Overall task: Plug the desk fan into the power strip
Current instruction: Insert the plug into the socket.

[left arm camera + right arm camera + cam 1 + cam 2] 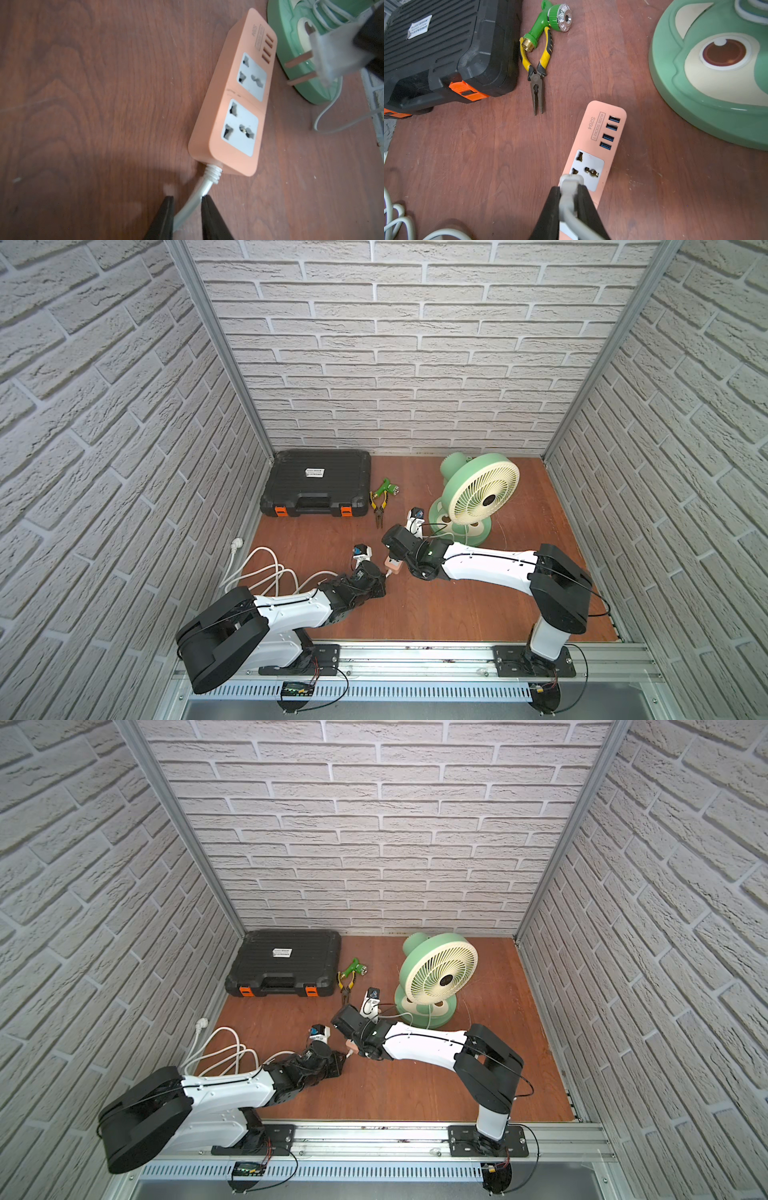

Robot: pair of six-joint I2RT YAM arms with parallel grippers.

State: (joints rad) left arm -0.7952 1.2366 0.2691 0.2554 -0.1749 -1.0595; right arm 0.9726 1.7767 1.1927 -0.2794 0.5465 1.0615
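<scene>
Your left end effector is closing round the thick white cable, and the short peach-pink rectangular plastic power strip lies flat on the brown wood-grain bench just ahead of its fingertips. That hold will be on flexible cable rather than the body, so I judge the strip could swivel or skid once you press on it. Your right end effector is grasping the small white plug just over the socket nearer the USB end, its copper prongs not yet in. If they arrive tilted or off the slots, they may jam on the white face or twist the plug in the grip. The thin white cord trails back toward the mint-green round plastic desk fan with its cream grille, standing just beyond this end effector; a taut cord could tug it. Counted: one black ribbed plastic toolcase, one pair of yellow-handled pliers, one green hose nozzle, one strip with two sockets and four USB ports, one plug with two prongs, one fan.
</scene>
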